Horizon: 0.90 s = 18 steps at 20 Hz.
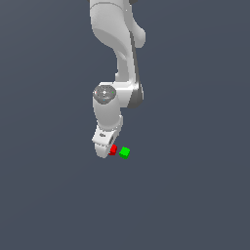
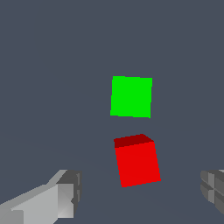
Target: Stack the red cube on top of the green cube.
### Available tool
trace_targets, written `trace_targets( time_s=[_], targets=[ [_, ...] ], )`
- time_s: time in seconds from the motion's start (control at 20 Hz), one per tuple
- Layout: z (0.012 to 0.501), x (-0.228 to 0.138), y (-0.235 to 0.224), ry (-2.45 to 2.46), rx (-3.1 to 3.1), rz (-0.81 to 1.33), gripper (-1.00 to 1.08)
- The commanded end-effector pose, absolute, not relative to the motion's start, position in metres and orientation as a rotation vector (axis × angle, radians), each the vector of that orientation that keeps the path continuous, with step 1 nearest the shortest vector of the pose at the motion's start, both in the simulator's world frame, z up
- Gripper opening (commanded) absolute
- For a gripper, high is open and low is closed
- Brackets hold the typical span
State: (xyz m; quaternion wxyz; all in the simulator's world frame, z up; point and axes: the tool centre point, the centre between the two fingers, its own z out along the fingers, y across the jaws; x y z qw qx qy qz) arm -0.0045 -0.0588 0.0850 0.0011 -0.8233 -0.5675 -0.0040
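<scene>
Background: one uniform slate blue-grey field (image 1: 49,195) fills the exterior view from 12 o'clock round to 12 o'clock, edge to edge. No seam, horizon or corner separates floor from wall; cannot tell which is which. Surface is matte and untextured, without pattern, grain or markings.

Wrist view: same slate blue-grey surface (image 2: 48,65) across the whole picture, equally flat in tone.

Light: even and diffuse. Tone stays almost constant from centre out to the 3, 6, 9 and 12 o'clock edges; no bright patches and no sharply cast shadows can be made out on the surface in either view.
</scene>
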Motion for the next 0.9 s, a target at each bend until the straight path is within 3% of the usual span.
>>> trace_targets(
  time_s=[0.0,0.85],
  targets=[
    [0.08,-0.004,-0.061,-1.851,-2.536,-0.009,1.0],
    [0.067,-0.001,-0.066,-1.995,-2.427,0.0,1.0]
  ],
)
